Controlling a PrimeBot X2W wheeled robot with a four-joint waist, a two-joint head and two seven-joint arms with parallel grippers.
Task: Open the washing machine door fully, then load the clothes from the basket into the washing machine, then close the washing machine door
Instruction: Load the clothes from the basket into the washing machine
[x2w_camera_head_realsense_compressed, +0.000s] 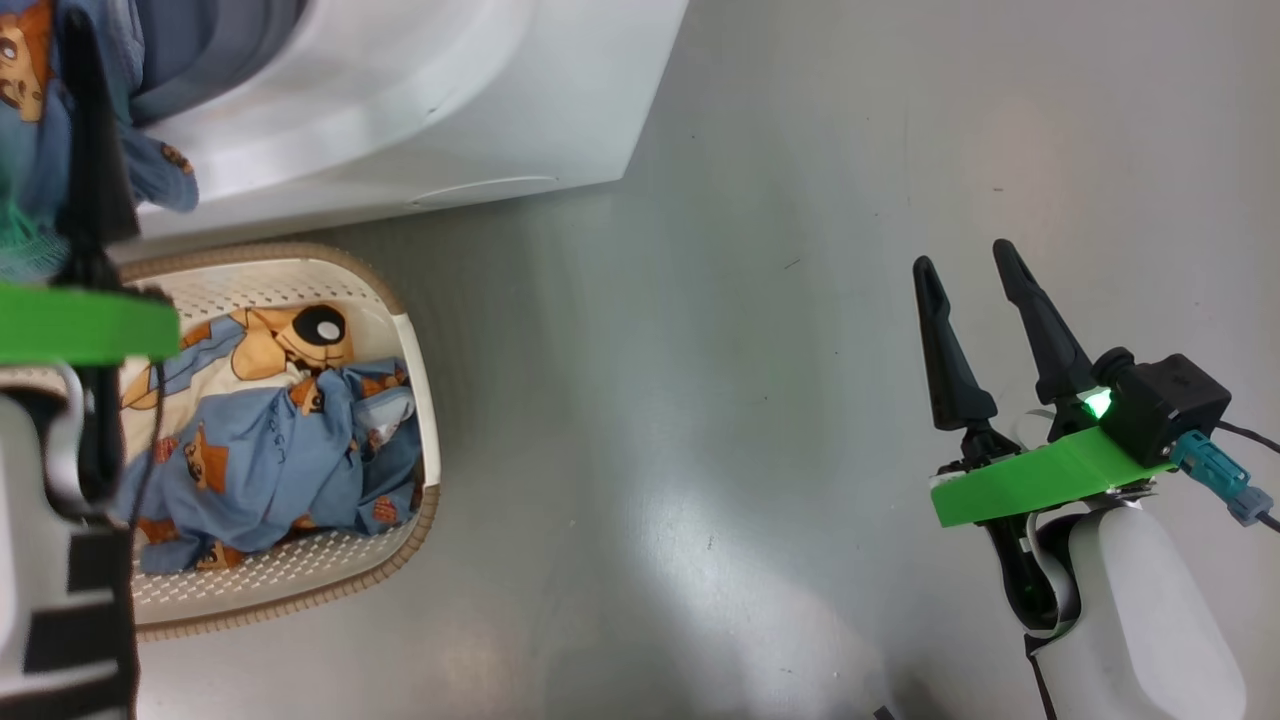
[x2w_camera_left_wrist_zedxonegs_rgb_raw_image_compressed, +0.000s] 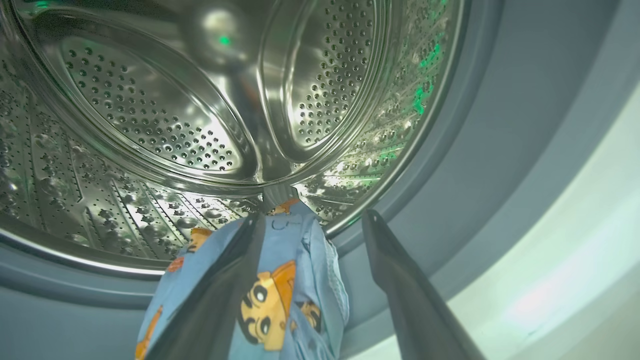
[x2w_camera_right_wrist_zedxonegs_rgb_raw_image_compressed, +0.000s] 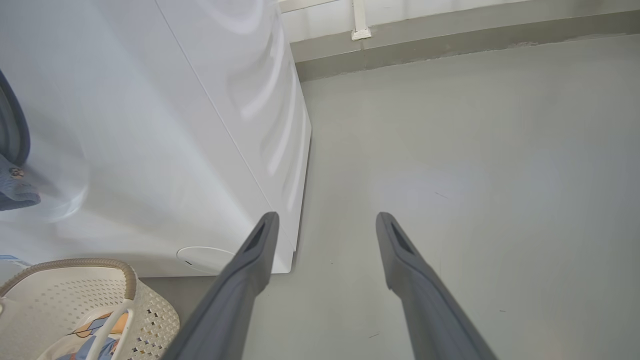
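Clothes: light blue fabric with small orange cartoon prints. One blue piece (x2w_camera_left_wrist_zedxonegs_rgb_raw_image_compressed: 285, 285) hangs at the left gripper (x2w_camera_left_wrist_zedxonegs_rgb_raw_image_compressed: 314, 217), lying against the 7 o'clock finger (x2w_camera_left_wrist_zedxonegs_rgb_raw_image_compressed: 225, 290) in left wrist view. That claw's fingers stand wide apart, not pinching it. The fabric's top end reaches the lip of the perforated steel drum (x2w_camera_left_wrist_zedxonegs_rgb_raw_image_compressed: 150, 125). In head view it droops at 10 o'clock over the lower front of the big white front-loading washing machine (x2w_camera_head_realsense_compressed: 450, 110).

Rest of the clothes (x2w_camera_head_realsense_compressed: 270, 450): a crumpled blue pile plus a cream piece with an orange-and-black figure (x2w_camera_head_realsense_compressed: 290, 340). They lie inside the small cream perforated plastic basket with brown woven-look rim (x2w_camera_head_realsense_compressed: 300, 590), 8 o'clock in head view.

Edges: the basket's far rim is just beside the machine's base; can't tell if they touch. The grey rubber gasket (x2w_camera_left_wrist_zedxonegs_rgb_raw_image_compressed: 500, 125) rings the drum mouth, 3 to 6 o'clock in left wrist view, with the left fingertips at its inner edge. A small round flap (x2w_camera_right_wrist_zedxonegs_rgb_raw_image_compressed: 205, 257) sits low on the machine's front near its corner, 7 o'clock in right wrist view.

Right gripper (x2w_camera_head_realsense_compressed: 962, 258): 4 o'clock in head view, fingers spread, holding nothing, over the glossy grey floor (x2w_camera_head_realsense_compressed: 750, 400), well apart from machine and basket. The floor runs from the machine's corner out to the wall base (x2w_camera_right_wrist_zedxonegs_rgb_raw_image_compressed: 450, 45) at 12 o'clock.
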